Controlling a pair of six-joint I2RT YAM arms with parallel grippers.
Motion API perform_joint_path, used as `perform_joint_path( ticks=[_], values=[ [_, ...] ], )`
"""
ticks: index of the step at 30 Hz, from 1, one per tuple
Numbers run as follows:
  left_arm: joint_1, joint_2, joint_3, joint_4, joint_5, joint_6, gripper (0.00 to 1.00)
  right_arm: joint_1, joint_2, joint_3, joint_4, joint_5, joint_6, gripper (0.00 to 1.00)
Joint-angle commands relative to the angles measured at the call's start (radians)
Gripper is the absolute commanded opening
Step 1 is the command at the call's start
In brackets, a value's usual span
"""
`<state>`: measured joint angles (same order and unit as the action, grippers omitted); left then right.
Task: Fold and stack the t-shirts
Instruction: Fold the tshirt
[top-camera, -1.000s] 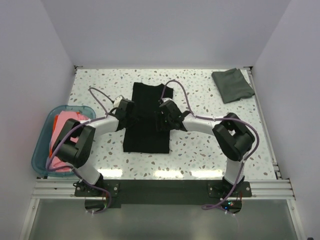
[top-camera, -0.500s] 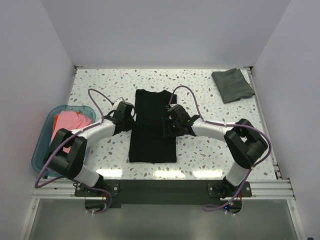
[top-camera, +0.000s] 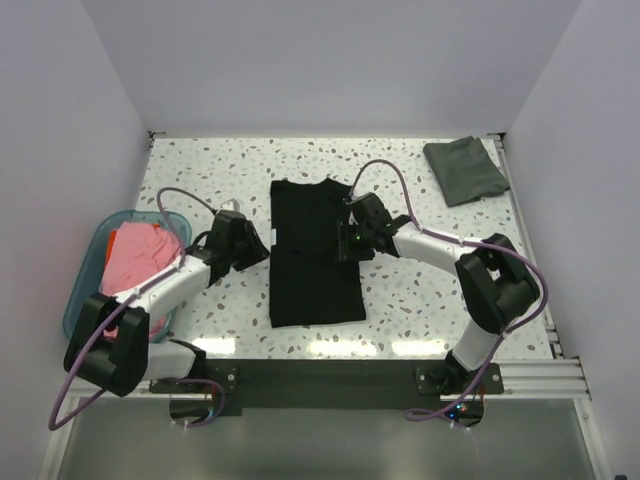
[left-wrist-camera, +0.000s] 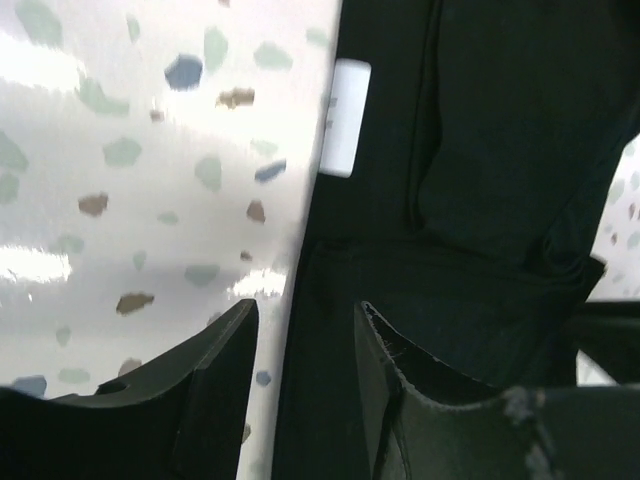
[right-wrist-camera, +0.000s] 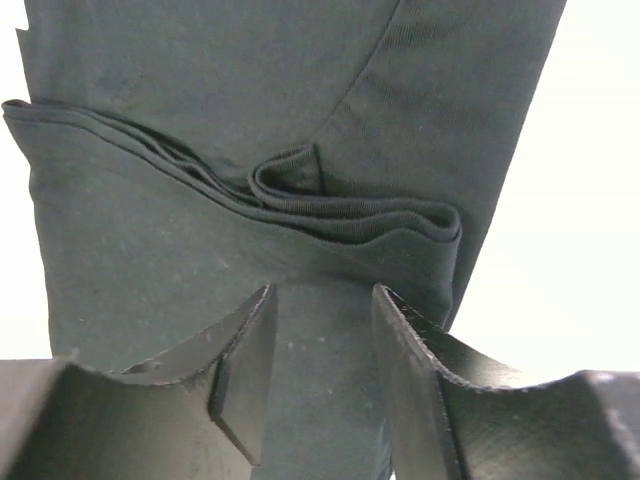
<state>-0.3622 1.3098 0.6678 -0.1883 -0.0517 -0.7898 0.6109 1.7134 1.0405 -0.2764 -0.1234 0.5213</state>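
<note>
A large black t-shirt (top-camera: 312, 265) lies folded into a long strip in the middle of the table. Its small white neck label (left-wrist-camera: 347, 117) shows in the left wrist view. My left gripper (top-camera: 253, 249) (left-wrist-camera: 305, 310) is open at the shirt's left edge, one finger over the table and one over the cloth. On the shirt's right edge my right gripper (top-camera: 345, 241) (right-wrist-camera: 324, 292) is open just above the black cloth (right-wrist-camera: 250, 90), beside a bunched fold (right-wrist-camera: 330, 205). A dark grey-green t-shirt (top-camera: 465, 170) lies folded at the far right corner.
A translucent teal tub (top-camera: 80, 295) stands at the table's left edge, holding a pink shirt (top-camera: 135, 268) and an orange-red one (top-camera: 124, 238). Both arms' cables arc over the table. White walls close in the table on three sides.
The black shirt has slid right and nearer. My left gripper opened and drew back to the left edge. The right gripper's jaws narrowed a little.
</note>
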Motion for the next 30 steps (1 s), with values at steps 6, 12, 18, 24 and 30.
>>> perform_joint_path(
  ticks=[6, 12, 18, 24, 30],
  values=[
    [-0.06, -0.15, -0.166, -0.013, 0.072, -0.026, 0.51, -0.054, 0.025, 0.073, -0.029, 0.001, -0.021, 0.34],
    [-0.086, -0.224, -0.201, -0.063, 0.079, -0.032, 0.5, -0.091, 0.09, 0.055, 0.003, 0.014, -0.014, 0.27],
    [-0.11, -0.267, -0.229, -0.097, 0.101, -0.039, 0.52, -0.115, 0.086, 0.062, -0.006, 0.021, -0.01, 0.26],
    [-0.116, -0.285, -0.264, -0.117, 0.161, -0.025, 0.6, -0.125, -0.006, 0.119, -0.084, 0.025, -0.032, 0.43],
    [-0.124, -0.299, -0.298, -0.128, 0.231, -0.046, 0.64, -0.117, -0.147, 0.041, -0.142, 0.002, -0.017, 0.5]
  ],
)
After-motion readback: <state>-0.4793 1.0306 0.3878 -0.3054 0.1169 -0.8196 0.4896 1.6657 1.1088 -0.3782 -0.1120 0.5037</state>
